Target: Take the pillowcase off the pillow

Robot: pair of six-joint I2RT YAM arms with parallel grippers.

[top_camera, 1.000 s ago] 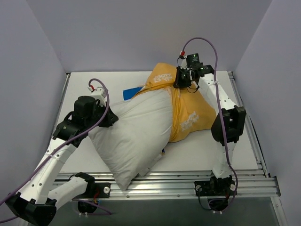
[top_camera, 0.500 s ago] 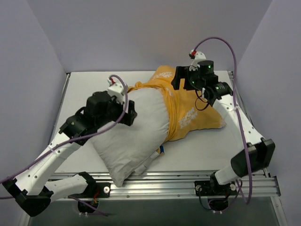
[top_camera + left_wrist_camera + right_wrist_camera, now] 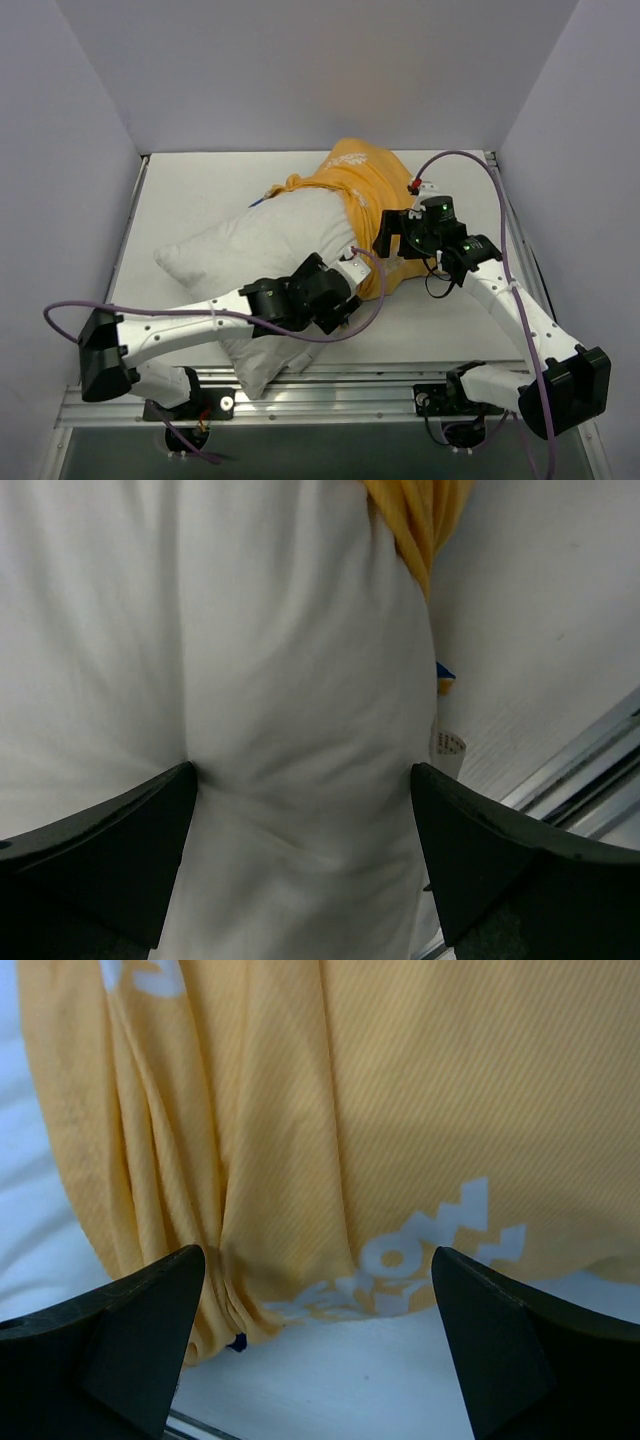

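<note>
The white desk (image 3: 200,190) carries everything. The pillow (image 3: 250,255) is the biggest thing on it, lying slantwise across the middle, with one corner toward the left edge and another hanging over the near edge. Its end toward the far right corner sits inside the pillowcase (image 3: 372,185), yellow-orange side up and bunched into folds, so most of the white cushion is bare.

The left end effector (image 3: 305,810) reaches in along the near edge. Its fingers (image 3: 100,850) are spread wide and press into the pillow, whose fabric creases between them. The right end effector (image 3: 320,1300) is over the near right part of the pillowcase, its fingers also spread wide and gripping nothing. White lettering (image 3: 440,1235) shows between them. A small white tag (image 3: 447,745) sits at the pillow's edge.
</note>
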